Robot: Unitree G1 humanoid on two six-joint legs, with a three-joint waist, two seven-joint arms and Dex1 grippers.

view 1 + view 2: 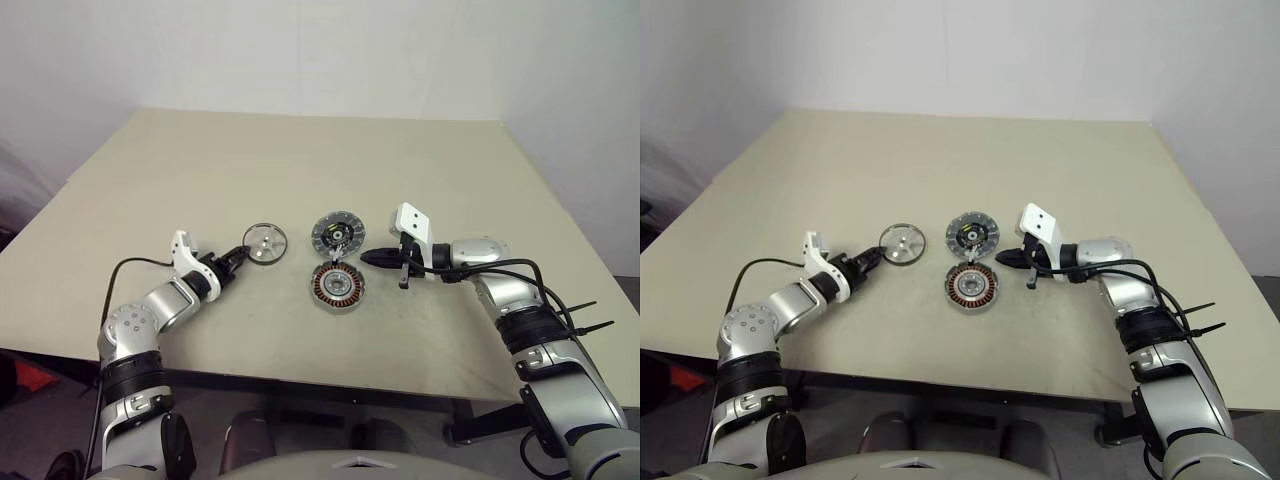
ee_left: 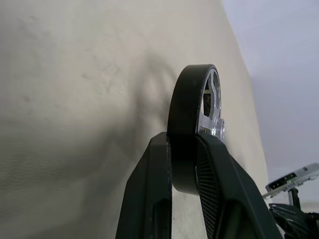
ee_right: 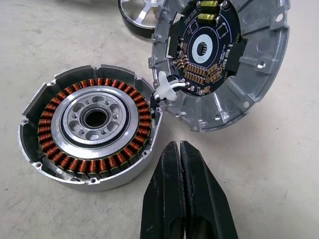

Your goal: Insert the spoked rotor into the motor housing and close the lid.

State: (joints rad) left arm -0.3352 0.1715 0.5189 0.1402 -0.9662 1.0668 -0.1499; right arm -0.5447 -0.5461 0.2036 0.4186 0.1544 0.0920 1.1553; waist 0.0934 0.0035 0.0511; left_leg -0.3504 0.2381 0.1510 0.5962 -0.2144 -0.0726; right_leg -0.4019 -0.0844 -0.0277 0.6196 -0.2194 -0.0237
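Observation:
The spoked rotor [image 1: 265, 243], silver with a black rim, is at the table's centre left. My left gripper [image 1: 240, 257] is at its near-left edge, and in the left wrist view both fingers [image 2: 149, 189] press on the black rim [image 2: 192, 99]. The motor housing [image 3: 89, 132] lies open, its copper windings ringing a hollow hub. The lid [image 3: 224, 59] leans tilted against the housing's far side, circuit board showing, joined to it by white wires. My right gripper [image 3: 178, 149] is shut and empty, just right of the housing [image 1: 337, 286].
The beige table [image 1: 200, 180] has wide bare room behind and to both sides of the parts. Its front edge runs close below my arms. Black cables trail from the right forearm [image 1: 520, 275].

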